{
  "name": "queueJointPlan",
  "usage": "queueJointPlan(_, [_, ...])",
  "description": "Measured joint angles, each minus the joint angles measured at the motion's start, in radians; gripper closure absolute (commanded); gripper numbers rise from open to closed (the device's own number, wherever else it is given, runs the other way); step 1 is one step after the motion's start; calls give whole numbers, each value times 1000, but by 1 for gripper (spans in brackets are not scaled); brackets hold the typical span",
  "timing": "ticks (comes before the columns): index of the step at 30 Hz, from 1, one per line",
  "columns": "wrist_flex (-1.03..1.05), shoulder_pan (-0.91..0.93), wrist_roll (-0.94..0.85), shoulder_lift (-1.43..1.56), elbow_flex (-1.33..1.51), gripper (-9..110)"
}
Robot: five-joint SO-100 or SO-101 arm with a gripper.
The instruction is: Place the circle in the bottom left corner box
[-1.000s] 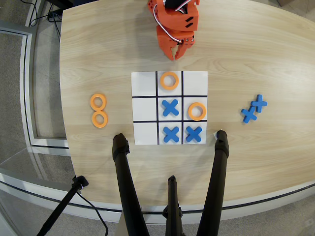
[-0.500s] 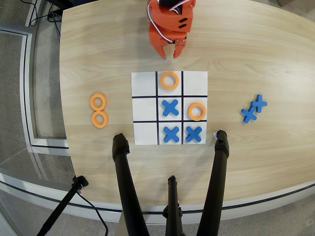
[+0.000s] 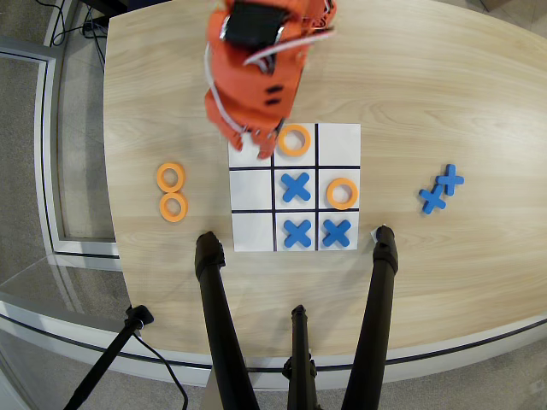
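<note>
My gripper (image 3: 250,147) hangs empty over the board's top-left cell, fingers barely parted. The circle (image 3: 171,178) lies near the counter's left edge. I'd open wider and descend squarely; the bottom left corner box (image 3: 252,231) is free.

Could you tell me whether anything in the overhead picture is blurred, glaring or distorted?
Overhead view: lighting is soft and even, with no harsh glare on the white board; the table edges bow, suggesting wide-lens distortion; the gripper looks slightly soft, while the orange rings and blue crosses are sharp.
</note>
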Motion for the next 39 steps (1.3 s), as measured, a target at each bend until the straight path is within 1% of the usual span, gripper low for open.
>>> queueJointPlan(6, [-80,81,0,-305,-181,91])
queueJointPlan(11, [-135,126,-3,-459,-284,89])
queueJointPlan(20, [-229,215,-46,-623,-364,89])
queueJointPlan(30, [-238,288,-114,-781,-437,88])
queueJointPlan(35, [-238,316,-123,-854,-517,85])
queueJointPlan(39, [-238,316,-129,-908,-583,85])
